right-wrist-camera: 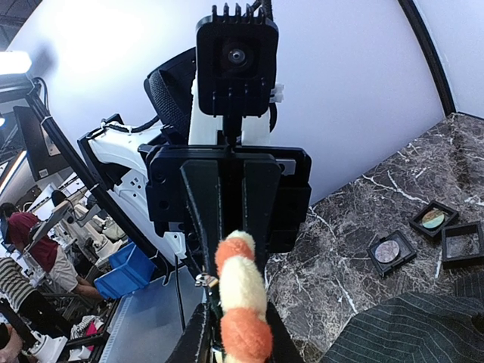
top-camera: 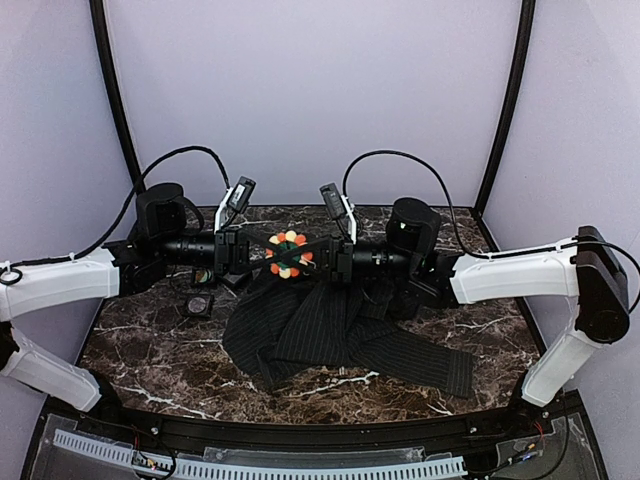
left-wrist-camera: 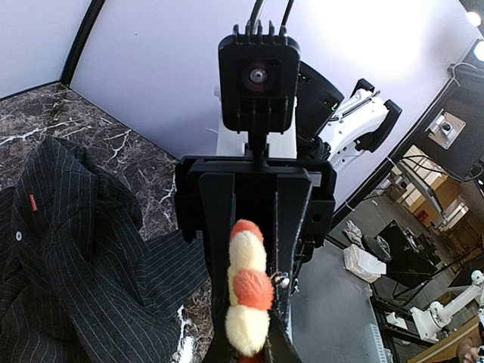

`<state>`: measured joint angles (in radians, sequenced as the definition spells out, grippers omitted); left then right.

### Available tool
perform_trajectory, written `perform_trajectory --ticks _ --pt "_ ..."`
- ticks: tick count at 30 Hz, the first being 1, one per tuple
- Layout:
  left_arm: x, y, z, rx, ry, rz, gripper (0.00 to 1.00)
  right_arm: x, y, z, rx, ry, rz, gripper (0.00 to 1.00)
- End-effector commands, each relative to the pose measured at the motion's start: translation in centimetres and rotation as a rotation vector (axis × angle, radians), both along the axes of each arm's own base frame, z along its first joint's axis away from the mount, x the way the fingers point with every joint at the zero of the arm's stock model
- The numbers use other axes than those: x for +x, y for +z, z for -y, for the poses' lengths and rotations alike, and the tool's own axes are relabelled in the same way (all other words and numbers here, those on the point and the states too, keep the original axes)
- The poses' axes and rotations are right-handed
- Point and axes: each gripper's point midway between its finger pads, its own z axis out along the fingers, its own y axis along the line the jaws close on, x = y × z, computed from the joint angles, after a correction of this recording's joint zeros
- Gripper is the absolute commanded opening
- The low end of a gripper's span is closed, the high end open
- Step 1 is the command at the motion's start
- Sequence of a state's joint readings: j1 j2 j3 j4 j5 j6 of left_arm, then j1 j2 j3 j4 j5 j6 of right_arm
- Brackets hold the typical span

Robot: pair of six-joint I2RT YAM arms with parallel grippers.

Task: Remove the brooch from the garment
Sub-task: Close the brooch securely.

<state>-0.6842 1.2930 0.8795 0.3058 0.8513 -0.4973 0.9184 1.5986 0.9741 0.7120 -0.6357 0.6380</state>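
Centre of the overhead frame: the brooch [top-camera: 288, 253] is held up, seemingly clear of the dark garment [top-camera: 330, 335] on the counter [top-camera: 140, 350], left tool [left-wrist-camera: 249, 333] clamped on it; right tool [right-wrist-camera: 238, 340] flanks it, grip unclear, probably steadying

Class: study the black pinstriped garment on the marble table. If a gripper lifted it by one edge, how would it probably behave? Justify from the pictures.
The garment is likely floppy: it lies crumpled in soft folds on the table. It would probably drape and trail, since a sleeve sprawls sideways. Thin-looking cloth suggests lightness.
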Motion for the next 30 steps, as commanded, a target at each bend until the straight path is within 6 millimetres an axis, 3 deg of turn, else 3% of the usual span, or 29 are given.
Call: perform_trajectory --ticks 1,30 --pt "-0.9 0.9 -0.8 -0.018 -0.007 0.031 0.01 3.1 -0.3 1.8 -0.001 -0.141 -0.025 0.13" --pt "0.8 1.2 -2.3 0.004 0.142 0.084 0.01 5.6 -2.8 3.7 -0.04 -0.247 -0.173 0.12"
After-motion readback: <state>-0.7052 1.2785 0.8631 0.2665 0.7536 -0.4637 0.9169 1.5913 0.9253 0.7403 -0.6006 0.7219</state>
